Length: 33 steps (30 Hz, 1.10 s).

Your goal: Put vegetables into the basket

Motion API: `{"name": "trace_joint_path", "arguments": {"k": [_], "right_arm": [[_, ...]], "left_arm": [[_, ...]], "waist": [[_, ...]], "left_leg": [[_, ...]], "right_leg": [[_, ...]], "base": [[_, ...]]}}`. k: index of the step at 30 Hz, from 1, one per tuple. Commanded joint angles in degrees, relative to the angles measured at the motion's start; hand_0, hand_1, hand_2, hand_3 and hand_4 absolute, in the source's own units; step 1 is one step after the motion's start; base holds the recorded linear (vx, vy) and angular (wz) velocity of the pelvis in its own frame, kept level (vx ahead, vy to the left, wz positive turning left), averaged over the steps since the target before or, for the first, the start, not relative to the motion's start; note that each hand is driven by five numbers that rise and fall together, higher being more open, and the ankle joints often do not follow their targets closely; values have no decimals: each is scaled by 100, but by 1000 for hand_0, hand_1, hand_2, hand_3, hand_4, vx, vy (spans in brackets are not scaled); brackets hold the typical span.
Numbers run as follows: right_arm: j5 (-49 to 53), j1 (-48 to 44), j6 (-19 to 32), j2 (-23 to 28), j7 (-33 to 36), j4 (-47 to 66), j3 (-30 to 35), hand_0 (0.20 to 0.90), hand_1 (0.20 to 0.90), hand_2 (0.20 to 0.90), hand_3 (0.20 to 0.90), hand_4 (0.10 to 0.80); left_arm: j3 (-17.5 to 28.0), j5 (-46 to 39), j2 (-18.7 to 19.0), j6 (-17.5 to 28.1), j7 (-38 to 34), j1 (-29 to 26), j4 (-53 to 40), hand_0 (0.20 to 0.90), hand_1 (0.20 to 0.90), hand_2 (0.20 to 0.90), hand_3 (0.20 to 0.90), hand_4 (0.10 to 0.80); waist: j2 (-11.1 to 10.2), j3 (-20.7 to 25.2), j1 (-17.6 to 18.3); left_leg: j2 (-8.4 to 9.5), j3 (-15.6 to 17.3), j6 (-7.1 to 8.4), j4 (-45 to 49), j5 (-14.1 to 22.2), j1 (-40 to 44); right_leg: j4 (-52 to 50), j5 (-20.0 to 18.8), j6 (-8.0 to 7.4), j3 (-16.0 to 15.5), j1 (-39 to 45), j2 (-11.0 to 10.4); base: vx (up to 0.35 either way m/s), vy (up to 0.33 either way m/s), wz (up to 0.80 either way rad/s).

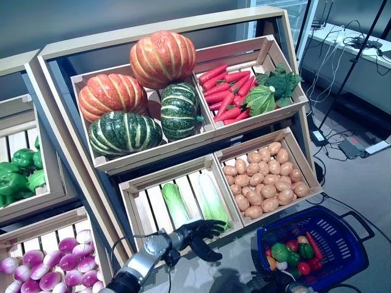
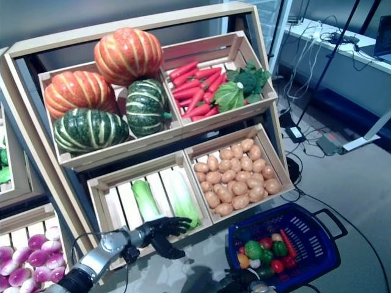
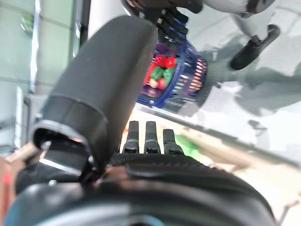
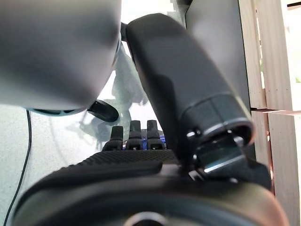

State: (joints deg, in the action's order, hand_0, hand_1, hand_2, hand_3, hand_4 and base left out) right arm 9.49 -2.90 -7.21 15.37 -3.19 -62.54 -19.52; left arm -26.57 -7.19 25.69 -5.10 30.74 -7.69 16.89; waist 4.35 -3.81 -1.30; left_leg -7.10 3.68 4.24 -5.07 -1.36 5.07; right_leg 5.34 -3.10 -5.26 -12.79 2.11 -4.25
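While its fingers hang loosely spread and hold nothing, the left hand (image 1: 197, 235) hovers at the near edge of the cabbage crate (image 1: 142, 210). Right of it, the blue basket (image 1: 342, 238) holds vegetables (image 1: 292, 251); the right hand is open and empty.

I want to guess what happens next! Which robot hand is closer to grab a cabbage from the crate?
Probably the left robot hand. It hovers open at the front edge of the crate with the cabbages, right beside them. The right robot hand shows at the bottom edge of both head views, low by the blue basket.
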Motion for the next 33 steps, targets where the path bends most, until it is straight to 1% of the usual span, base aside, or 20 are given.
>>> {"name": "trace_joint_path", "arguments": {"k": [1,2,4,6,7,8,9,10,12,14,15,16,19,22,23,24,25,27,30,33], "right_arm": [[164,-286,117,-68,89,32,-134,900,900,900,900,800],[132,-249,157,-69,78,4,-99,900,900,900,900,800],[160,-214,182,-57,81,-2,-98,900,900,900,900,800],[185,-179,251,-14,59,-52,-89,900,900,900,900,800],[186,-179,255,-14,57,-56,-87,900,900,900,900,800],[198,-165,291,0,51,-87,-78,900,900,900,900,800],[210,-144,328,22,33,-122,-52,900,900,900,900,800],[208,-143,328,23,31,-124,-49,900,900,900,900,800],[221,-91,353,66,13,-140,-7,900,900,900,900,800],[236,-44,362,100,5,-122,2,900,900,900,900,800],[244,-36,368,118,-6,-128,10,900,900,900,900,800],[241,-4,393,156,-22,-154,41,900,900,900,900,800],[251,22,424,204,-55,-185,65,900,900,900,900,800],[300,53,478,303,-93,-243,92,900,900,900,900,800],[310,52,470,315,-95,-240,91,900,900,900,900,800],[303,73,476,351,-112,-234,107,900,900,900,900,800],[303,72,476,348,-112,-234,110,900,900,900,900,800],[321,92,461,406,-116,-230,111,900,900,900,900,800],[328,106,460,447,-133,-201,105,900,900,900,900,800],[402,42,440,559,-158,-145,40,900,900,900,900,800]], "left_arm": [[119,-505,379,165,373,-782,-716,900,900,900,900,800],[174,-284,530,207,362,-843,-1094,900,900,900,900,800],[157,232,821,427,308,-985,-1510,900,900,900,900,800],[201,646,1141,515,301,-1141,-1821,900,900,900,900,800],[205,669,1157,522,305,-1145,-1832,900,900,900,900,800],[234,819,1287,540,276,-1211,-1949,900,900,900,900,800],[300,1182,1454,561,280,-1293,-2086,900,900,900,900,800],[308,1211,1468,565,281,-1296,-2100,900,900,900,900,800],[325,1755,1839,597,264,-1446,-2302,900,900,900,900,800],[306,1954,2055,617,316,-1530,-2347,900,900,900,900,800],[309,2072,2134,675,331,-1558,-2367,900,900,900,900,800],[285,2311,2393,778,305,-1663,-2410,900,900,900,900,800],[240,2730,2682,945,330,-1806,-2464,900,900,900,900,800],[176,3159,3196,1110,481,-2081,-2551,900,900,900,900,800],[174,3276,3252,1159,488,-2104,-2569,900,900,900,900,800],[153,3383,3425,1215,547,-2196,-2578,900,900,900,900,800],[148,3383,3427,1215,547,-2203,-2577,900,900,900,900,800],[98,3687,3647,1357,443,-2325,-2561,900,900,900,900,800],[73,3976,3774,1440,365,-2397,-2554,900,900,900,900,800],[-70,4352,3917,1500,4,-2580,-2368,900,900,900,900,800]], "waist": [[-423,37,-54],[-415,49,-63],[-404,76,-68],[-387,90,-76],[-387,90,-75],[-375,94,-77],[-365,101,-83],[-365,100,-82],[-343,107,-80],[-337,111,-73],[-331,112,-73],[-313,110,-62],[-299,104,-51],[-262,79,-31],[-259,73,-29],[-245,64,-17],[-248,64,-18],[-230,32,2],[-222,1,18],[-199,-111,42]], "left_leg": [[23,-69,-4,7,58,-138],[17,-74,-5,7,62,-142],[17,-92,-1,7,62,-160],[18,-110,4,7,68,-176],[18,-110,4,7,68,-176],[18,-121,6,7,67,-179],[14,-120,7,7,72,-179],[14,-120,8,7,73,-177],[23,-141,8,7,66,-193],[30,-143,11,7,63,-207],[30,-139,11,7,61,-213],[37,-146,13,7,53,-223],[40,-122,19,7,50,-226],[56,-82,31,7,26,-261],[56,-78,34,7,18,-270],[65,-69,42,7,4,-291],[65,-70,42,7,4,-293],[81,-52,57,7,-17,-329],[90,-39,66,7,-30,-366],[91,-23,94,7,-71,-460]], "right_leg": [[-34,99,-396,72,310,-458],[-34,104,-398,63,313,-462],[-34,112,-402,63,310,-463],[-34,122,-404,58,302,-466],[-34,123,-404,58,302,-466],[-34,121,-404,62,294,-464],[-34,130,-404,55,296,-465],[-34,132,-404,54,298,-466],[-34,135,-408,53,293,-467],[-34,136,-411,43,284,-470],[-34,135,-412,36,280,-473],[-34,134,-415,29,276,-472],[-34,132,-418,14,265,-472],[-34,119,-409,-1,235,-471],[-34,116,-406,-8,229,-472],[-34,112,-407,-16,212,-467],[-34,112,-407,-17,211,-467],[-34,105,-394,-33,185,-452],[-34,102,-384,-42,152,-438],[-34,82,-344,-47,50,-403]], "base": [[0,0,0],[0,0,0],[0,0,0],[0,0,0],[0,0,0],[0,0,0],[0,0,0],[0,0,0],[0,0,0],[0,0,0],[12,6,3],[0,0,0],[0,0,0],[6,3,1],[0,0,0],[0,0,0],[0,0,0],[0,0,0],[0,0,0],[-16,0,1]]}}
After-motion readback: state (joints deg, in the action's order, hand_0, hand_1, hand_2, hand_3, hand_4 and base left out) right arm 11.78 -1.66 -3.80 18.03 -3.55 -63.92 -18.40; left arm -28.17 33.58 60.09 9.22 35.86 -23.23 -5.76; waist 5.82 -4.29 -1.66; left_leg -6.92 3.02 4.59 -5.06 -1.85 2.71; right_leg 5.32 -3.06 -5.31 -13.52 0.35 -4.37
